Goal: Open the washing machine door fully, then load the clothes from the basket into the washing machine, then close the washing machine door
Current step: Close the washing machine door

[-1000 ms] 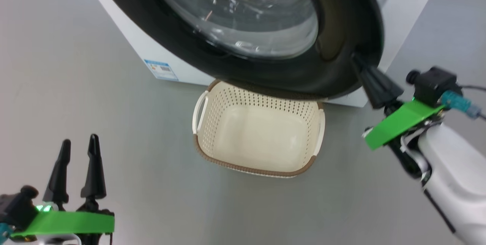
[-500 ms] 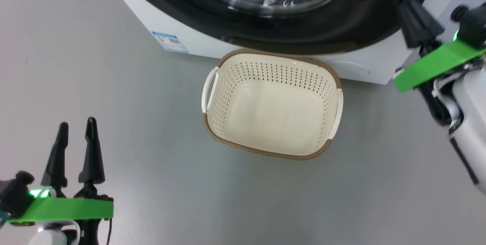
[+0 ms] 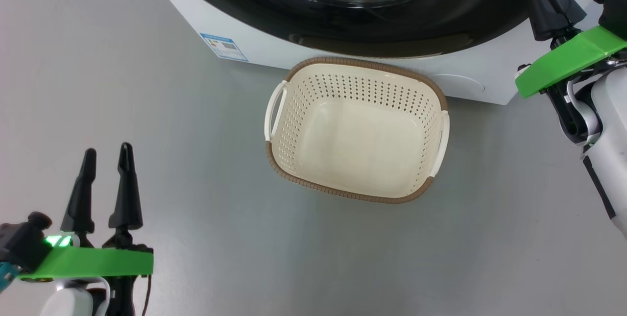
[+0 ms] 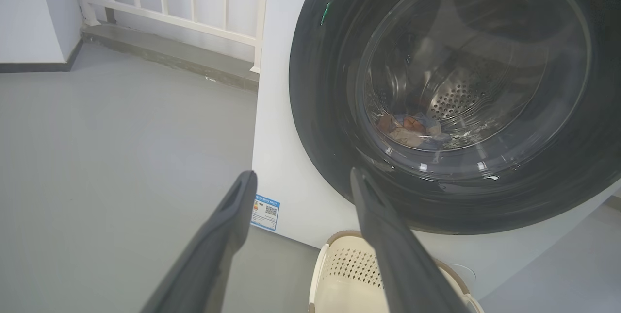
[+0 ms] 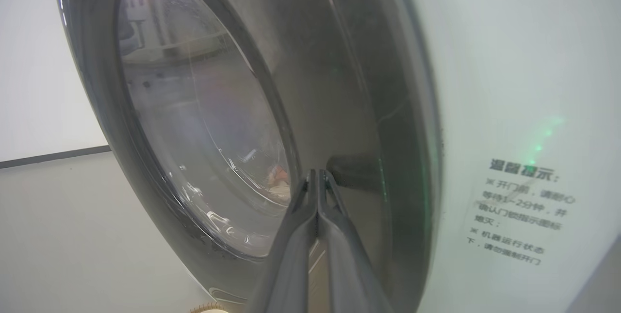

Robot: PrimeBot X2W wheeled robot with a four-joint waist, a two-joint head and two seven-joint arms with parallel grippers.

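Glossy black-rimmed door (image 4: pixel 320 109) sits flush on the white washer (image 4: pixel 276 157), clothes (image 4: pixel 410 128) behind its bulging glass. Perforated cream basket (image 3: pixel 356 63) stands on smooth grey floor (image 3: pixel 147 134). Left fingers (image 3: pixel 126 188) wide; right fingers (image 5: pixel 291 255) pressed together at the door's rim.

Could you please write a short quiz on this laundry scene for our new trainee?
1. True or false: the basket is empty.
2. Fill in: the left gripper is open; the right gripper is ____.
3. Where do the clothes lie?
A) in the basket
B) in the drum, behind the glass of the washing machine door
C) between the left gripper's fingers

Key: 1 true; 2 shut; 3 B.
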